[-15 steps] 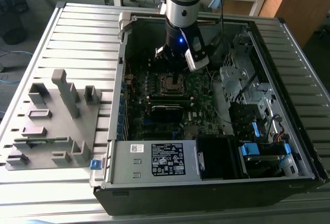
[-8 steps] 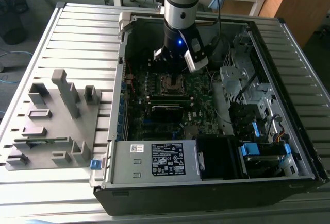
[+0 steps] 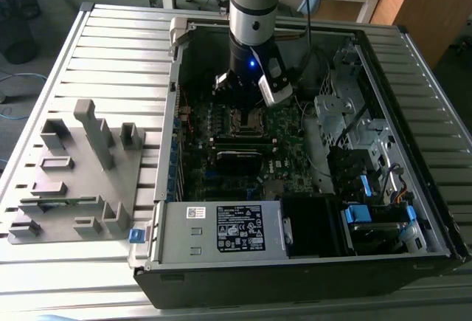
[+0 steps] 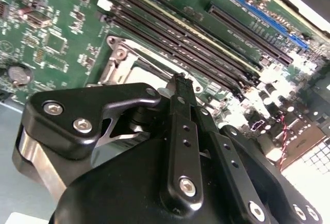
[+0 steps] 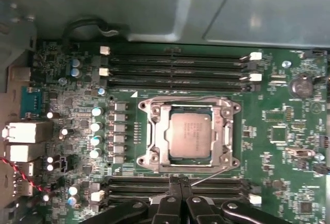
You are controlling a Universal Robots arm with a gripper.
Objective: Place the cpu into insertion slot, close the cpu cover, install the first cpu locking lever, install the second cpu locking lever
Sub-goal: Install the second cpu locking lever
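Dull silver-grey, the square cpu is lying flat in the insertion slot on the green circuit board, framed by the thin metal cpu cover. Black and matte, the gripper is hovering just beside the slot, jaws clenched together, grasping nothing.

The robot's single grey arm reaches straight down in the exterior view, wrist vertical, a small blue light glowing on its black lower section. Its black gripper points downward, the two fingers pressed together at their tips in both wrist views.
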